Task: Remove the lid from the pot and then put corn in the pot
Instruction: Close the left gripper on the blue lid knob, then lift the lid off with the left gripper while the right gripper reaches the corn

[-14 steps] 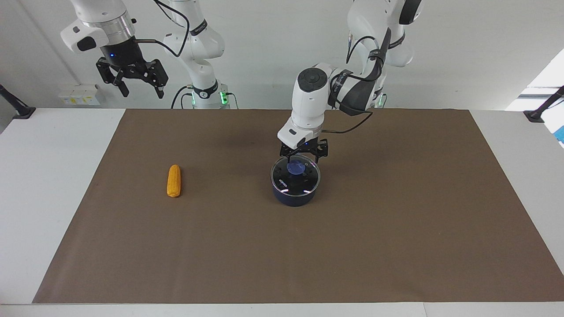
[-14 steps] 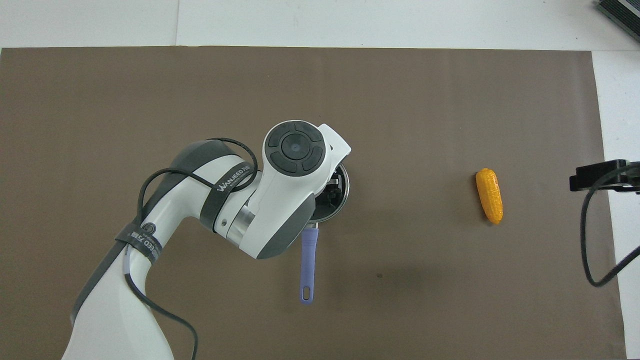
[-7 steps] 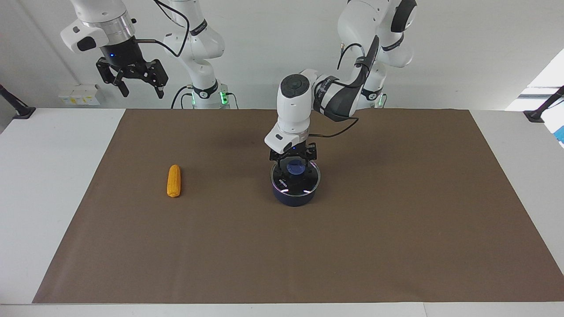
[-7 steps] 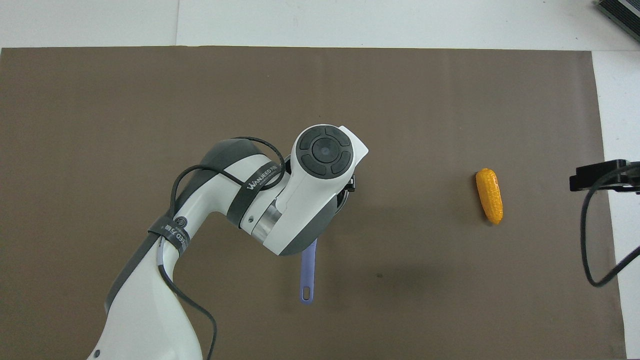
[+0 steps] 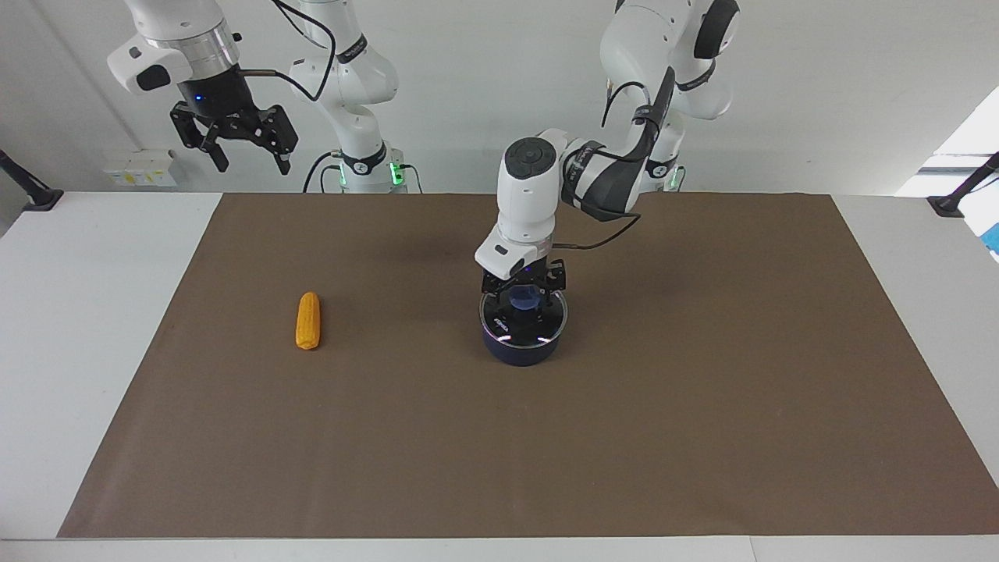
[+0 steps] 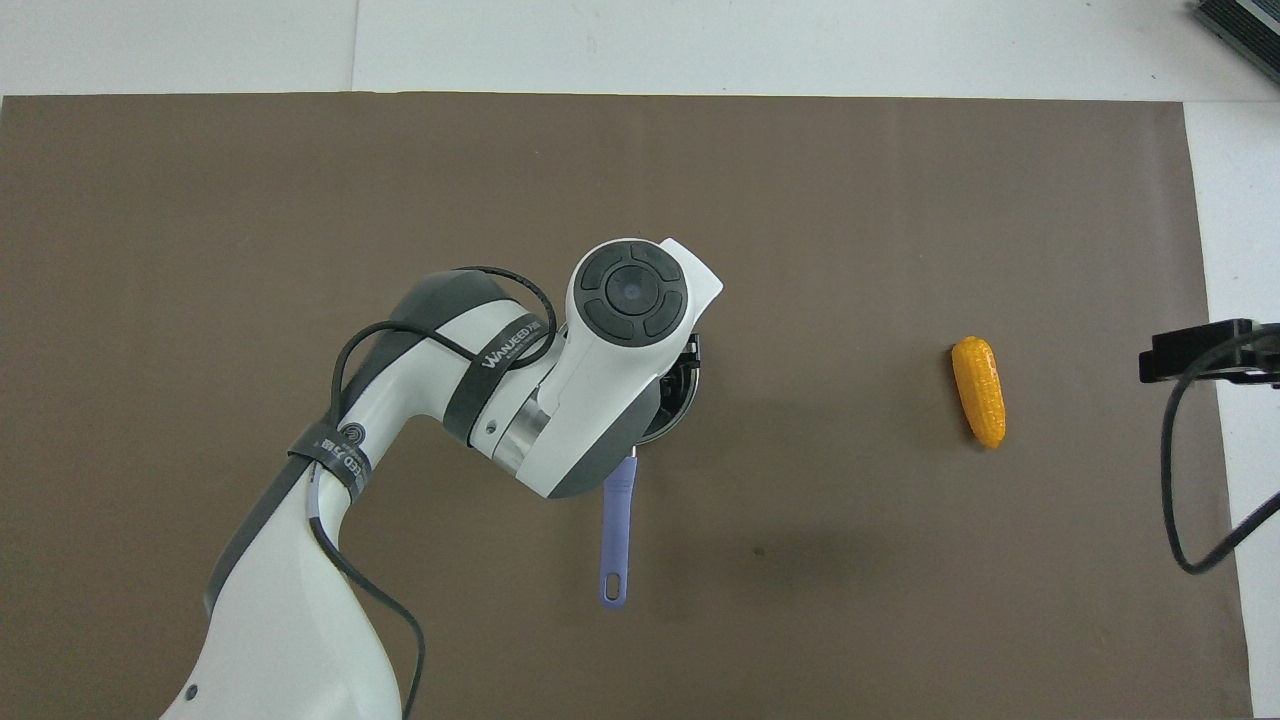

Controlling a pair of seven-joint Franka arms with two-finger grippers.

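Right gripper [image 5: 248, 158], black and two-fingered, hangs high in the air over the white table edge at my right arm's end, its fingers [image 5: 219, 158] spread apart and holding nothing; this arm waits. In the overhead view only a black corner of it and its cable show at the frame's edge [image 6: 1200, 352].

Small yellow-orange corn cob with a bumpy kernel surface [image 5: 308, 321] lies on its side on the brown mat [image 5: 702, 406], well apart from the pot and toward my right arm's end of the table; the overhead view shows it likewise alone on the mat [image 6: 979, 391].

Small dark navy-blue saucepan [image 5: 521, 351] stands upright near the middle of the mat. Its long straight blue handle [image 6: 617, 530] points toward the robots, as the overhead view shows. Round clear glass lid with a metal rim [image 5: 538, 332] sits flat on the pot and closes it; its blue centre knob [image 5: 525, 297] is visible between my fingers.

Left gripper [image 5: 524, 300], black and two-fingered, is lowered onto the lid, one finger [image 5: 492, 289] at each side of the knob. Whether the fingers press on the knob or stand just clear of it I cannot tell. From above, my left arm's white wrist [image 6: 610, 350] covers most of the lid, leaving only an arc of rim [image 6: 688, 395].
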